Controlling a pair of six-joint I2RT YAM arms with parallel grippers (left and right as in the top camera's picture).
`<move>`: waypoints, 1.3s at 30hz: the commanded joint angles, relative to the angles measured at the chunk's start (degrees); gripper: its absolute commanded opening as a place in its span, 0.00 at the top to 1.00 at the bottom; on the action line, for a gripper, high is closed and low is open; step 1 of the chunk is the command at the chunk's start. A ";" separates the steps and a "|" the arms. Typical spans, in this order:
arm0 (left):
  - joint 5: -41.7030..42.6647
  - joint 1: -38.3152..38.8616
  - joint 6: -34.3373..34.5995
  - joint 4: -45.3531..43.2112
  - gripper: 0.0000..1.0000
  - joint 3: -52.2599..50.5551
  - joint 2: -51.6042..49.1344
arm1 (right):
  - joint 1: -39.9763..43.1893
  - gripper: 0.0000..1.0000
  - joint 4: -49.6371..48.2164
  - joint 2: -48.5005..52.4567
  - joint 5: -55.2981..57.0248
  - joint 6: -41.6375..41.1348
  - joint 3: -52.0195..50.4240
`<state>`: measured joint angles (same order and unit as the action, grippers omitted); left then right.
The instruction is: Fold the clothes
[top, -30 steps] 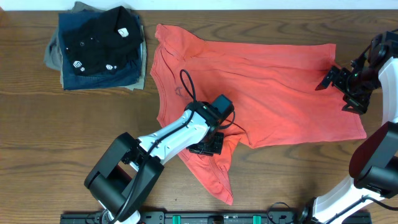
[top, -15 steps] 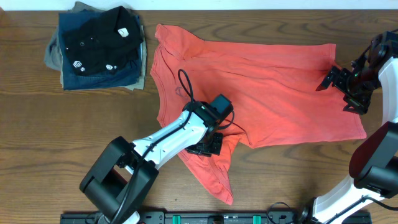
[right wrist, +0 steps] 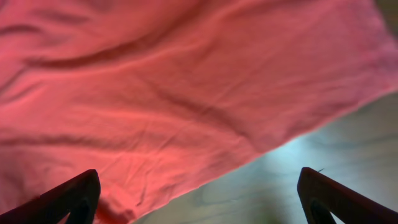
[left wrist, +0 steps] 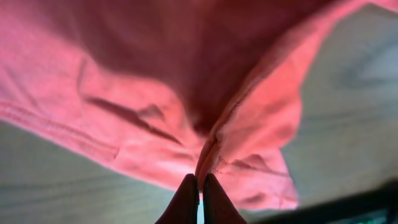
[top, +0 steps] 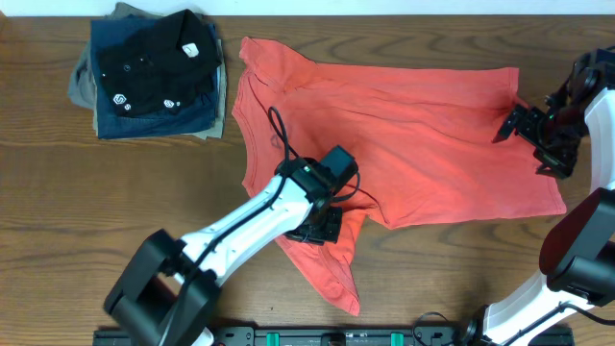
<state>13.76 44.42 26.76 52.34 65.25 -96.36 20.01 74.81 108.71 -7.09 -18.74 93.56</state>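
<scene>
Operator: Since a second ago, my left arm [top: 231,235] swings its elbow out toward the near-left corner, while the left gripper [top: 322,223] stays over the near sleeve [top: 327,269]. The right gripper [top: 527,147] shifts only slightly.

Trainee: And left to right?

Operator: Far left, a stack of folded garments [top: 154,77], well apart from the work. Centre, the red-orange T-shirt [top: 423,135] lies spread on the table [top: 58,192], hem [top: 553,192] toward the right. My left fingers are pressed together, pinching a thin ridge of sleeve fabric. At right, the jaws stand spread wide over the hem edge, holding nothing.

Trainee: What could go wrong?

Operator: In my judgement, the ridge is a shallow bite and could slip out on a quick lift. With the hem unanchored, dragging the sleeve could bunch the whole body.
</scene>
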 commanded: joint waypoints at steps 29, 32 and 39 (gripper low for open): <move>0.55 18.53 -0.35 -0.55 0.94 0.17 12.55 | 15.04 0.02 -15.10 -0.24 10.75 -12.92 -16.96; 0.52 18.78 -0.35 -0.79 0.94 -0.26 12.50 | 15.67 0.05 -15.47 -0.15 10.93 -12.94 -16.98; 0.50 18.78 -0.35 -0.76 0.94 -0.31 12.46 | 15.72 0.08 -18.32 0.00 14.19 -14.51 -18.95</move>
<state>14.44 63.07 26.76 51.40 65.25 -83.26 35.51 57.25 108.73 4.95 -31.59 75.99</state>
